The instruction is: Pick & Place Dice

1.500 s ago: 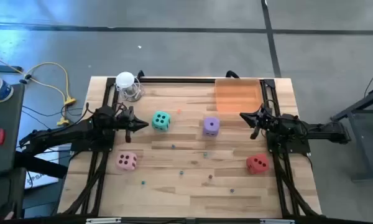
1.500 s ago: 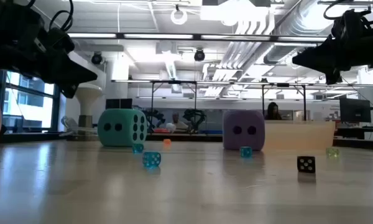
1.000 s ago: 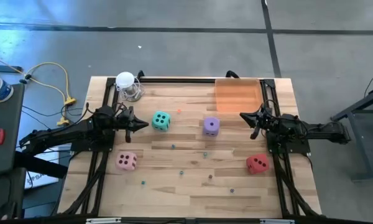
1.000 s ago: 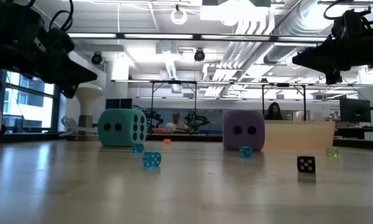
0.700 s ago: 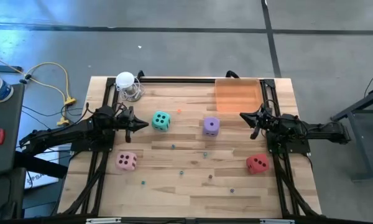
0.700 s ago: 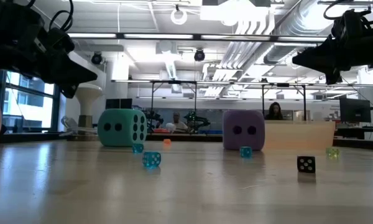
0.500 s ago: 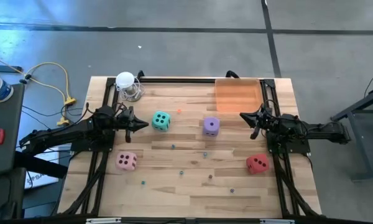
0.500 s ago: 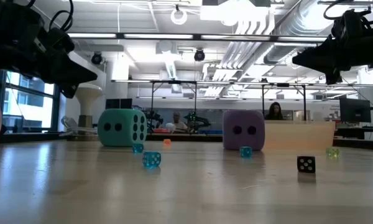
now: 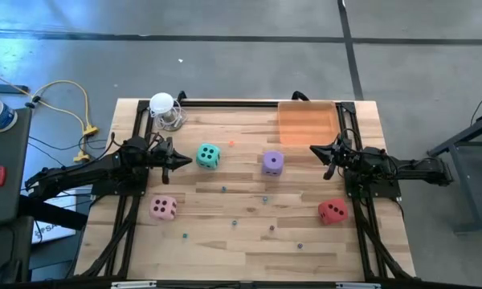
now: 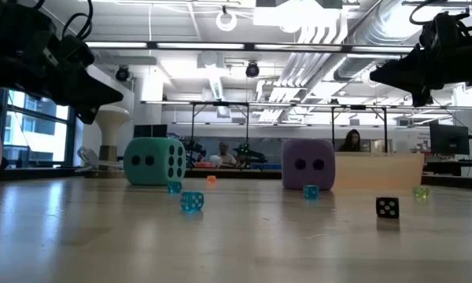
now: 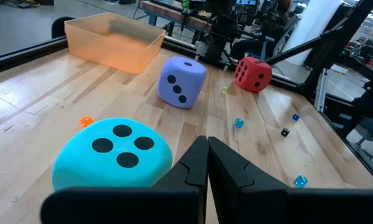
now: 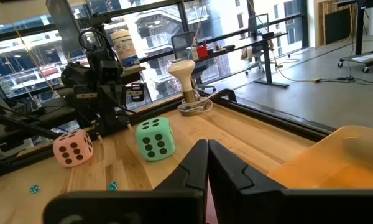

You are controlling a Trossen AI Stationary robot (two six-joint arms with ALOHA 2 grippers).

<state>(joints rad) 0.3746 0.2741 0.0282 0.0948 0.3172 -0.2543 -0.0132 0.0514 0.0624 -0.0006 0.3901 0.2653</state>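
My left gripper point(image 9: 185, 160) hangs pressed together, the teal die point(image 9: 208, 156) just ahead. My right gripper point(image 9: 317, 150) is pinched empty too, the purple die point(image 9: 273, 163) ahead of it.

My desk point(image 9: 249, 241) is pale planked wood with a smooth, faintly shiny finish. The teal die point(image 11: 112, 152), purple die point(image 11: 181, 81) and red die point(image 11: 253, 73) look matt and foam-soft, the orange bin point(image 11: 115, 41) is translucent plastic, and my left fingers point(image 11: 236, 177) are matt black plastic.
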